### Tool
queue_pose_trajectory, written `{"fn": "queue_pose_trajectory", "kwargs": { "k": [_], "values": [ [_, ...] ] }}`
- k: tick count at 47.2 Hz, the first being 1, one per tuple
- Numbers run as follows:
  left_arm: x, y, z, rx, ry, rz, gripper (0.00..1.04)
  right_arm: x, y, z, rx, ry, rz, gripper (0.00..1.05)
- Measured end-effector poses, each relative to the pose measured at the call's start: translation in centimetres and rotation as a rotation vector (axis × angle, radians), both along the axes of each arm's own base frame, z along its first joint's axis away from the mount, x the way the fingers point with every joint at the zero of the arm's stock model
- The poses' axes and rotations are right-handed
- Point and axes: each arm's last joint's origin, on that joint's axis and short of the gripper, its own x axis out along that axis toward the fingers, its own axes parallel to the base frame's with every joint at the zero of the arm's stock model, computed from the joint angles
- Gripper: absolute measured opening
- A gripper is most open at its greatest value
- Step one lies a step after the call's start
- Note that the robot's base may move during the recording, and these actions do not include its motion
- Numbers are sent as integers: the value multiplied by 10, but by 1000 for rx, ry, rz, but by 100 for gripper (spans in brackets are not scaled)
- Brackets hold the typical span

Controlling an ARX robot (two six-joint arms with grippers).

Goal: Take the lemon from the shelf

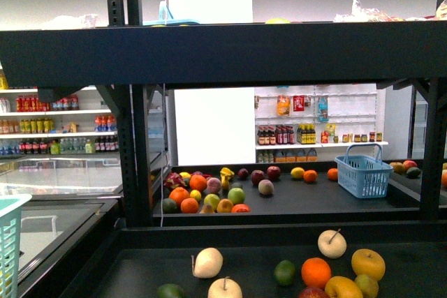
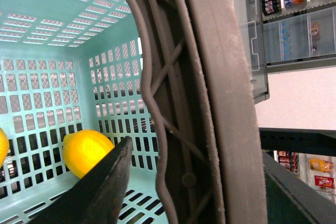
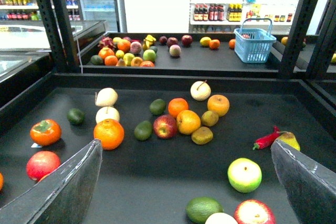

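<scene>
The black shelf (image 1: 209, 54) has fruit spread over its near tray (image 3: 157, 177) and far tray. A small yellow oval fruit, the lemon (image 1: 297, 172) by its look, lies on the far tray beside an orange; in the right wrist view the lemon (image 3: 205, 41) is well beyond my reach. My right gripper (image 3: 185, 148) hangs open above the near tray with nothing between its fingers. My left gripper (image 2: 157, 177) is shut on the rim of a teal basket (image 2: 47, 93). A bright yellow fruit (image 2: 86, 150) lies in that basket; I cannot tell its kind.
A blue basket (image 1: 363, 172) stands on the far tray at the right. Under my right gripper lie a green apple (image 3: 244, 174) and a lime (image 3: 203, 209). Black uprights (image 1: 136, 151) frame the shelf. The teal basket (image 1: 8, 242) shows at the lower left.
</scene>
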Motion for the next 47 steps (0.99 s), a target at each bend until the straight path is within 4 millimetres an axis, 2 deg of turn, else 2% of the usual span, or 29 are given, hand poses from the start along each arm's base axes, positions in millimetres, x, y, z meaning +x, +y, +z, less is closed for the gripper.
{"fn": "queue_pose_trajectory", "kwargs": {
  "k": [6, 11, 22, 34, 38, 43, 47],
  "values": [
    [-2, 1, -1, -2, 24, 2, 85, 0, 0, 0, 0, 0, 0, 97],
    [-6, 1, 3, 1, 33, 3, 99, 0, 0, 0, 0, 0, 0, 97],
    [-25, -2, 17, 21, 46, 7, 97, 0, 0, 0, 0, 0, 0, 97],
    [-45, -5, 16, 12, 102, 7, 97, 0, 0, 0, 0, 0, 0, 97],
    [-55, -10, 22, 34, 113, 2, 97, 0, 0, 0, 0, 0, 0, 97],
    [-76, -26, 43, 136, 120, -13, 97, 0, 0, 0, 0, 0, 0, 97],
    [-90, -47, 62, 242, 116, -54, 97, 0, 0, 0, 0, 0, 0, 97]
  ]
}}
